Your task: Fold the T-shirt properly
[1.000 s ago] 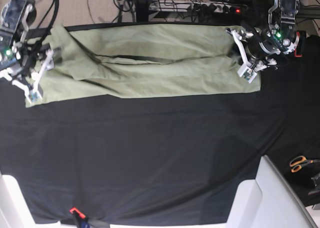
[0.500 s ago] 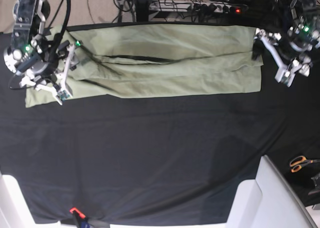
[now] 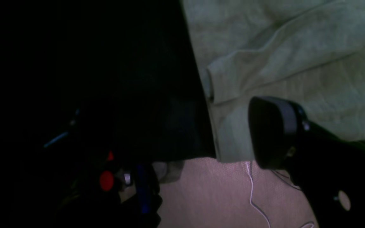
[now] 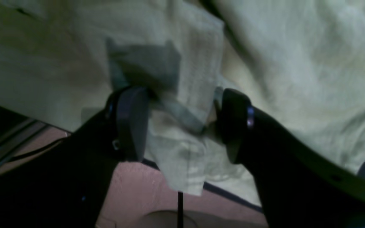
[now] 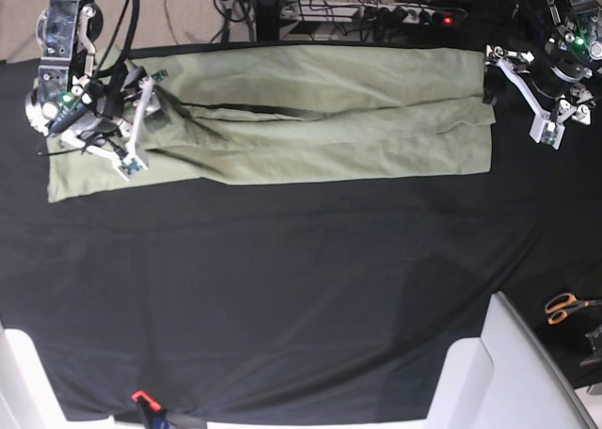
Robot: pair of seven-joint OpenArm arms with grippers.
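The pale green T-shirt (image 5: 310,119) lies as a long folded strip across the far side of the table. My left gripper (image 5: 519,98) hovers open just off the shirt's right end and holds nothing. In the left wrist view one of its fingers (image 3: 274,133) shows above the T-shirt's (image 3: 296,47) corner, while the other is lost in the dark. My right gripper (image 5: 139,123) is over the shirt's left end. In its wrist view the right gripper (image 4: 179,123) has its jaws apart, and a wrinkled ridge of the T-shirt (image 4: 296,63) runs between the pads.
A black cloth (image 5: 282,288) covers the table. Orange-handled scissors (image 5: 564,307) lie at the right edge, and a white block (image 5: 489,373) stands at the front right. Cables and a power strip (image 5: 395,13) sit beyond the far edge, over beige floor (image 3: 217,190).
My left gripper opened, let go of the shirt's right end and drew back to the right. My right gripper moved down and to the right over the left end, its jaws narrowing a little.
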